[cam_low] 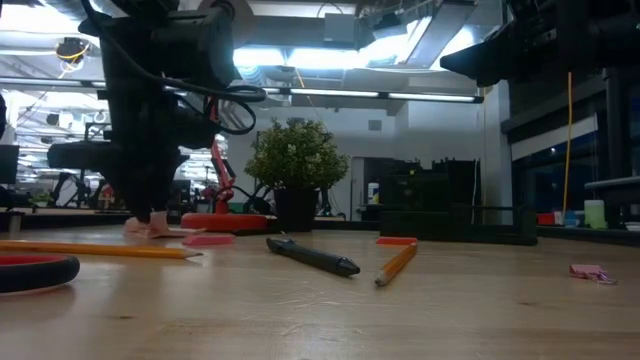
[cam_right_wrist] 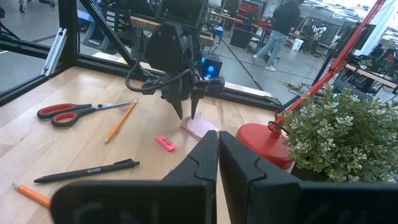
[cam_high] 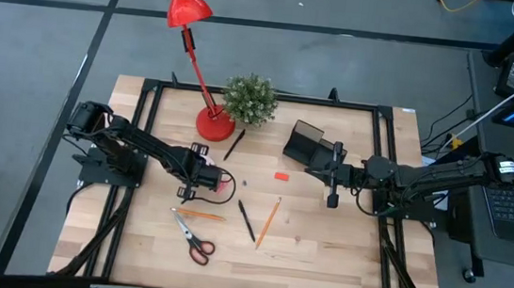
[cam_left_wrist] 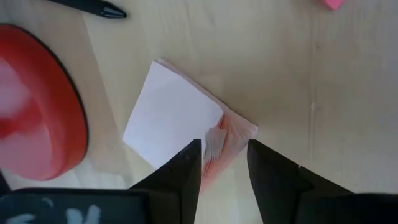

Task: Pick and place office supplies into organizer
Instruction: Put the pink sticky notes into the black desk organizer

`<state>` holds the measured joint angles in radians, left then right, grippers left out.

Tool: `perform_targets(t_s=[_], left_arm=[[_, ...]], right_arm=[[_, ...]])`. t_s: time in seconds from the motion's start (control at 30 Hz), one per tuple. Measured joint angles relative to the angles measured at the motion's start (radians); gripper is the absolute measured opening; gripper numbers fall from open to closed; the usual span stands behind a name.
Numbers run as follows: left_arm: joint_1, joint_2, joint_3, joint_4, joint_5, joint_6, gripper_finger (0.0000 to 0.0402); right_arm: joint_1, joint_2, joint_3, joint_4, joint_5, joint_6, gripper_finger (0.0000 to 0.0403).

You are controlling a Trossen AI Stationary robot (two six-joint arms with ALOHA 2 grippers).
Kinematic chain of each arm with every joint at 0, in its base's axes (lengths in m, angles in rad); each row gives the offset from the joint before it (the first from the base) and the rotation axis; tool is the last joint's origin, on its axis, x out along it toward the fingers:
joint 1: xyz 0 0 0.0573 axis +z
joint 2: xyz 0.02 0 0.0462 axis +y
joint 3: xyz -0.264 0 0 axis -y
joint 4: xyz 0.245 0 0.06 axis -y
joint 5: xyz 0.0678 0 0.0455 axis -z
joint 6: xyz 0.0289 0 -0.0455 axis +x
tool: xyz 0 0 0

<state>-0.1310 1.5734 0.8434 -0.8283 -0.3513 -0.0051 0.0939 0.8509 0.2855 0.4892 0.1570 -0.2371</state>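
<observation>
Straddling the pink square sticky-note pad (cam_left_wrist: 180, 118) corner, left end effector (cam_left_wrist: 224, 163) is parted, unclamped. Black low-walled organizer (cam_high: 305, 145) at 2 o'clock; right end effector (cam_right_wrist: 217, 155) closed, empty.
</observation>
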Motion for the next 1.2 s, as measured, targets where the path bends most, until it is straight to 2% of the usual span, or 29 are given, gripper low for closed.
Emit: perform_targets(t_s=[0.23,0.73,1.2], left_arm=[[0.000,-0.002,0.041,-0.045,-0.006,0.000,0.0123],[0.000,-0.002,0.041,-0.043,-0.063,0.003,0.0123],[0.000,0.049,0.040,-0.036,-0.026,0.010,0.0123]], right_arm=[[0.000,0.000,0.000,0.000,0.000,0.000,0.0019],[0.000,0.000,0.000,0.000,0.000,0.000,0.0019],[0.000,0.000,0.000,0.000,0.000,0.000,0.0019]])
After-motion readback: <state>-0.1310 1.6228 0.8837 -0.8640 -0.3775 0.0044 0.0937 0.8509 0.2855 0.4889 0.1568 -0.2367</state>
